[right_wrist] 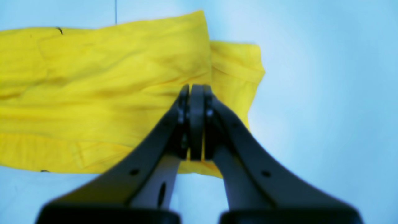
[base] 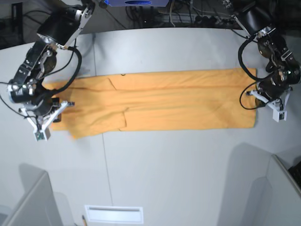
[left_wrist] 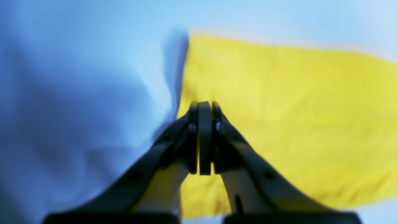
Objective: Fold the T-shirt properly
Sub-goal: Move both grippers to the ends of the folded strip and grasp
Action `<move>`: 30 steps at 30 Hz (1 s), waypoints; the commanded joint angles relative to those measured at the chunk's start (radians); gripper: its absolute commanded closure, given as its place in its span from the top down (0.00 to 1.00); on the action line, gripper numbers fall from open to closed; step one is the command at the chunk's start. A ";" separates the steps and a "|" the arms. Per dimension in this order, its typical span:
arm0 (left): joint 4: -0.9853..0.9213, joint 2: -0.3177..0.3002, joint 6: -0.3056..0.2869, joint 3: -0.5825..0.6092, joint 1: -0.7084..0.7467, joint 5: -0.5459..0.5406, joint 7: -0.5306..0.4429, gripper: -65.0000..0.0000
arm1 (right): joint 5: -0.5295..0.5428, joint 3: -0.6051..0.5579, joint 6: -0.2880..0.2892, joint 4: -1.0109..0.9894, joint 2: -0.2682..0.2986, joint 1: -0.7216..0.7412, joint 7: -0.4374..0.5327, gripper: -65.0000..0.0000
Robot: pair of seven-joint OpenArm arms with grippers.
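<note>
No text, label, brand or number could be read in any view. The T-shirt (base: 160, 103) showed only plain fabric; a small dark mark at its upper edge (right_wrist: 59, 30) in the right wrist view was too small and blurred to tell whether it was lettering.
</note>
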 commanded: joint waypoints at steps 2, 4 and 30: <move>0.030 -0.038 -0.009 -0.014 0.037 -0.086 -0.023 0.00 | 0.006 0.000 0.001 0.043 0.004 -0.012 0.016 0.00; 0.034 -0.064 -0.029 -0.025 0.074 -0.170 -0.034 0.00 | 0.006 0.000 0.001 0.046 -0.001 -0.029 0.017 0.00; -0.353 -0.095 -0.045 0.098 0.018 -0.324 -0.127 1.00 | 0.006 -0.001 0.004 -0.026 -0.038 -0.121 0.085 0.00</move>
